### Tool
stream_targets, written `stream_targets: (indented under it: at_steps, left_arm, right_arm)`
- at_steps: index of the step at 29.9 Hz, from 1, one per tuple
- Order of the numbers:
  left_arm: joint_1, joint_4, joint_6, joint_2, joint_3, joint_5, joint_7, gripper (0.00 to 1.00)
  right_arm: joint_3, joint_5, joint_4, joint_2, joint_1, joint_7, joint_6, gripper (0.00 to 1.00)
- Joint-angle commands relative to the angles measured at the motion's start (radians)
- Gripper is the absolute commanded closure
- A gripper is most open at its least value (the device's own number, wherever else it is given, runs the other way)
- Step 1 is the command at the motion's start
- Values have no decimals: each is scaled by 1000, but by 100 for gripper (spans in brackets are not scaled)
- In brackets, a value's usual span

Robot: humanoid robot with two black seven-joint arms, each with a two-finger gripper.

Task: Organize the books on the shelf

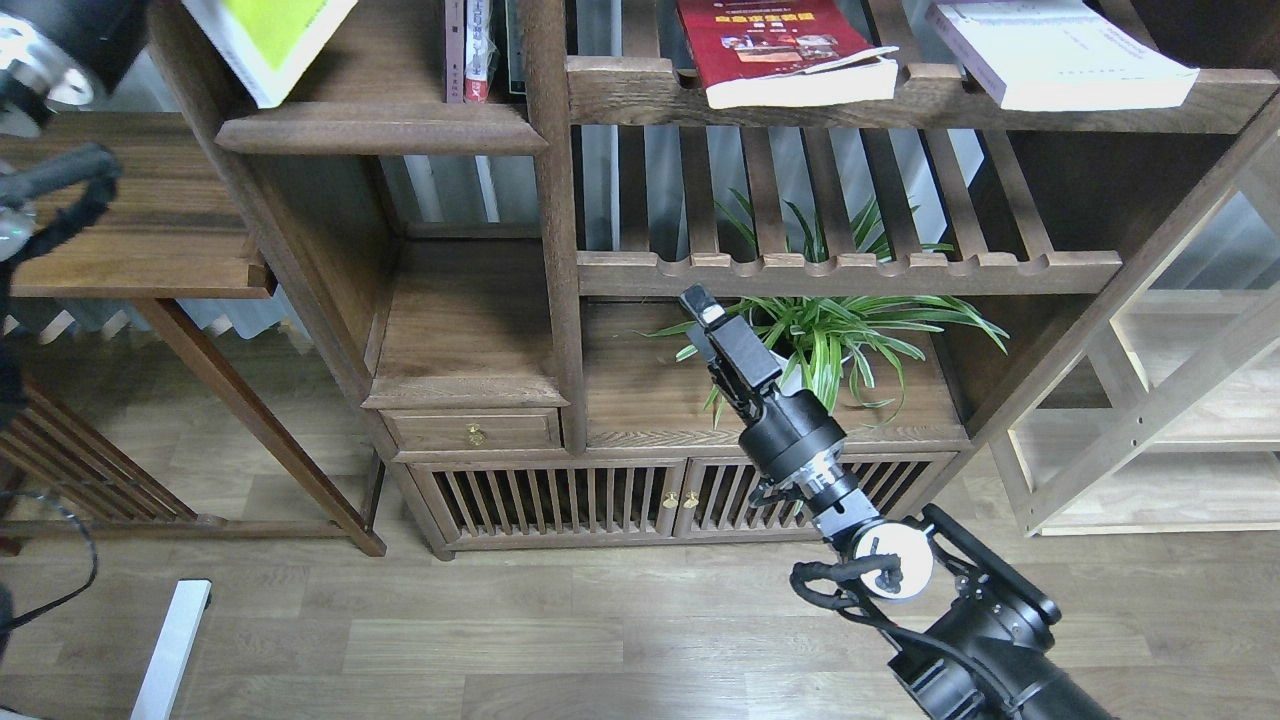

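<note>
Glossy yellow-green book (268,40) overhangs the dark plank shelf (375,125) – right gripper (705,315) jaws indistinct, left's unseen.

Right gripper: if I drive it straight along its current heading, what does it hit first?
The right gripper points up and slightly left, toward the scalloped front rail of the slatted rack just above its tip. That rail looks like first contact, though depth is unclear from this view.

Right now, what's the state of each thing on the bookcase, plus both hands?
Yellow-green book: held by the left hand at the plank shelf, corner past the front edge.
Red book: flat on the shelf above the slatted rack, overhanging that shelf's front rail.
Pale book: flat, overhanging that rail.
Thin books: upright.
Drawer: shut.
Cabinet doors: shut.
Right hand: empty, opening unclear.
Left hand: partly out of view.
</note>
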Motion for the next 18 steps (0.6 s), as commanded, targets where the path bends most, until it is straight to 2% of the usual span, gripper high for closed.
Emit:
stream_targets:
  at_steps: [1, 4, 10, 18]
  left_arm:
    - [-41, 22, 72, -24, 33, 16, -11, 100]
    - [-69, 42, 112, -33, 62, 16, -18, 100]
    - [-125, 109, 113, -30, 98, 16, -19, 100]
    - [-256, 287, 104, -45, 205, 0, -52, 100]
  right_arm:
    - [15, 2, 0, -3, -1, 1, 10, 5]
    - [23, 2, 0, -3, -1, 1, 13, 5]
    - [48, 5, 0, 2, -1, 1, 13, 5]
    - [80, 11, 0, 3, -1, 3, 28, 5]
